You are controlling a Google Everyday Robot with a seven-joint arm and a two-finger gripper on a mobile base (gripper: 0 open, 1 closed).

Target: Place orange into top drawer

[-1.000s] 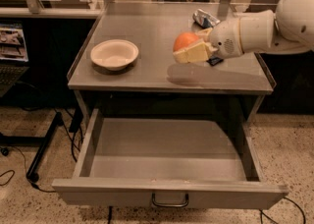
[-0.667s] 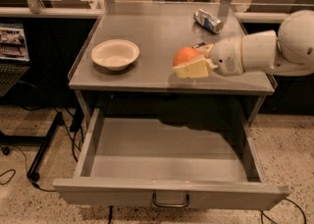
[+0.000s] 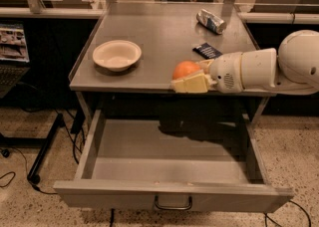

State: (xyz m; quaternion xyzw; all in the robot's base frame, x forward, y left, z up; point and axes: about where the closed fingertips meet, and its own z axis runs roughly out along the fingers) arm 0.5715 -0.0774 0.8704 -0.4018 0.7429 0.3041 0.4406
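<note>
Camera view, end effector (image 3: 188, 76) gripping orange (image 3: 185, 67), lower than before, over front edge of tabletop.

My gripper (image 3: 192, 76), at front edge of tabletop (image 3: 149, 37) above top drawer (image 3: 169, 198): matt cream plastic fingers (image 3: 193, 84) clasping orange (image 3: 185, 68), skin smooth, faint sheen. My arm shell (image 3: 249, 70): smooth white plastic, soft gloss. Tabletop: dull grey metal. Drawer: same matt grey metal; handle (image 3: 173, 205) brighter metal. Bowl (image 3: 117, 55): matt cream. Can (image 3: 211, 21): shiny metal. Floor (image 3: 30, 206): speckled, stone-like.
</note>
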